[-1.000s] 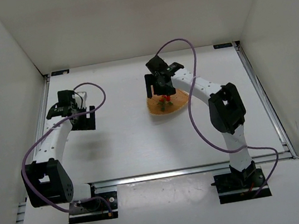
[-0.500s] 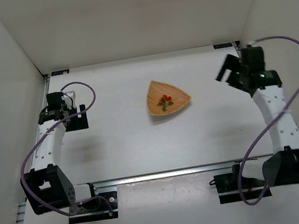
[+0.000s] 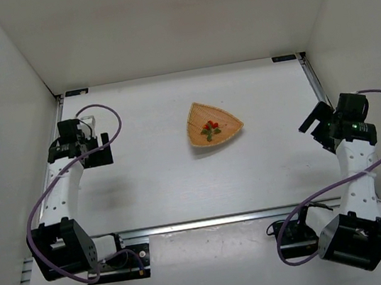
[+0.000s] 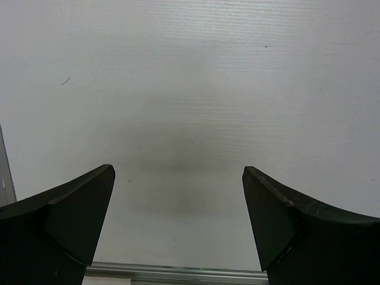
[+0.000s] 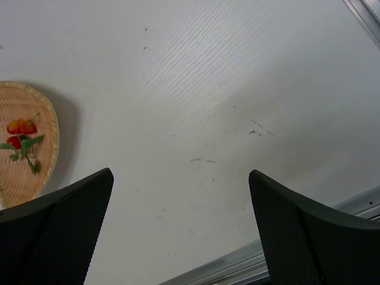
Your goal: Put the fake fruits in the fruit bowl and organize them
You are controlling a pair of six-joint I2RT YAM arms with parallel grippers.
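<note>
The fruit bowl point(image 3: 214, 126) sits on the white surface point(image 3: 161, 183) toward the far middle, and the fake fruits point(image 3: 209, 128) lie inside it near its centre; every fruit I can find is within the rim, so the task looks finished or close to it; the left fingers point(image 3: 99, 152) are spread wide and hold nothing, well apart from the bowl at the left side; the right fingers point(image 3: 314, 122) are likewise wide and empty, well apart at the right side

The risks from here are, I judge, small; the bowl is shallow and the fruits tiny and probably light, so an arm reaching back in to tidy them could nudge the rim, slide the bowl, or flick a piece over the low edge; fingers closing on the leafy cluster might also drag the loose berry beside it

The top view alone shows both arms and the bowl's whole rounded-triangle outline; the right wrist view catches only part of the bowl at its left edge, yet shows green leaves, a stem and fine grain lines; the left wrist view shows bare surface and a metal rail, no bowl
</note>
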